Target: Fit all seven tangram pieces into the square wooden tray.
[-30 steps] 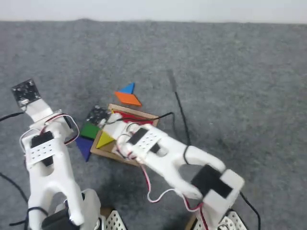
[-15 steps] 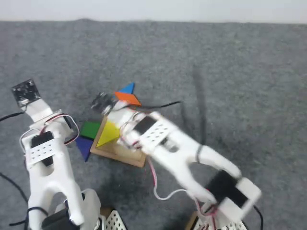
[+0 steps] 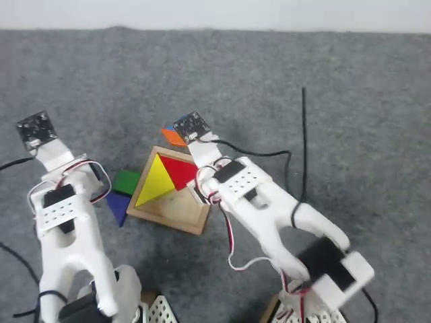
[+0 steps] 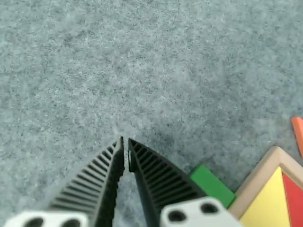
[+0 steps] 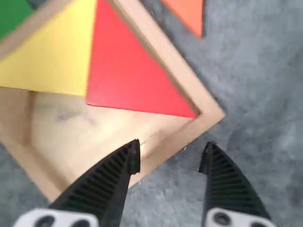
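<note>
The square wooden tray (image 3: 192, 221) lies on the grey carpet with a yellow triangle (image 3: 155, 182) and a red triangle (image 3: 182, 169) side by side in it. In the right wrist view my right gripper (image 5: 171, 153) stands open and empty above the tray's rim (image 5: 201, 112), one fingertip over the bare tray floor and the other over carpet. Yellow triangle (image 5: 57, 56), red triangle (image 5: 128, 75) and an orange piece (image 5: 187, 14) lie beyond it. My left gripper (image 4: 125, 142) is shut over bare carpet, with a green piece (image 4: 213, 185) beside it.
Outside the tray lie the green piece (image 3: 126, 182), a dark blue piece (image 3: 119, 206) and the orange piece (image 3: 172, 136). A black cable (image 3: 302, 145) runs across the carpet to the right. Open carpet spreads behind and to the right.
The right arm swung from the tray's left side across to its right corner, uncovering the yellow and red triangles. The left arm has not moved.
</note>
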Controlling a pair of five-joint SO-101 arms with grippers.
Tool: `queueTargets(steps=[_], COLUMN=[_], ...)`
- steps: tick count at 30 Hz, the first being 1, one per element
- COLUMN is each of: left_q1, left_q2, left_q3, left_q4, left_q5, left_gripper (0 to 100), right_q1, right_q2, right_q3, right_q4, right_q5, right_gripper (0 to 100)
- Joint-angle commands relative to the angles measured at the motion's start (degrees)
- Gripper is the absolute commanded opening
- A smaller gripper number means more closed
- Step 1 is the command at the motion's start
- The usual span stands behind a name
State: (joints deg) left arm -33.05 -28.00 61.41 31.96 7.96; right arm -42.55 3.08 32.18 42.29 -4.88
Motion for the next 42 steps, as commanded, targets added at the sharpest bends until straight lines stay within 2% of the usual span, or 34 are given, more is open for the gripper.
queueTargets(steps=[1, 6, 9, 12, 15, 21, 28, 32, 36, 42], left_q1=[-0.18, -0.18, -0.18, -0.18, -0.18, 0.62, 4.84, 7.21, 10.11, 11.43], left_q2=[-0.26, -0.26, -0.26, -0.26, -0.26, -0.35, -0.35, 0.00, 0.26, 0.26], left_q3=[-2.51, -2.51, -2.51, -2.51, -2.51, -1.54, -1.80, -2.42, -3.03, -3.03], left_q4=[0.26, 0.26, 0.26, 0.26, 0.44, 0.53, 3.34, 4.40, 7.47, 8.53], left_q5=[0.18, 0.18, 0.18, 0.09, 0.09, -3.69, -6.24, -6.95, -7.12, -7.21], left_gripper=[1, 1, 1, 1, 1, 1, 1, 2, 7, 6], right_q1=[2.77, 4.09, 4.09, 5.05, 9.45, 17.19, 15.87, 15.96, 15.87, 15.69], right_q2=[3.56, 10.95, 13.41, 13.58, 13.85, 14.02, 14.02, 14.02, 13.93, 13.93], right_q3=[-6.86, -15.12, -19.78, -23.74, -26.11, -24.97, -24.18, -24.35, -24.44, -24.35], right_q4=[1.54, 9.10, 14.73, 21.32, 24.84, 25.01, 25.45, 27.12, 28.62, 29.93], right_q5=[-2.81, -3.87, -3.69, 0.62, 2.99, 5.19, 4.75, 1.67, -0.79, -3.78], right_gripper=[14.0, 8.4, 0.8, 1.3, 0.7, 0.7, 0.7, 0.7, 0.7, 0.7])
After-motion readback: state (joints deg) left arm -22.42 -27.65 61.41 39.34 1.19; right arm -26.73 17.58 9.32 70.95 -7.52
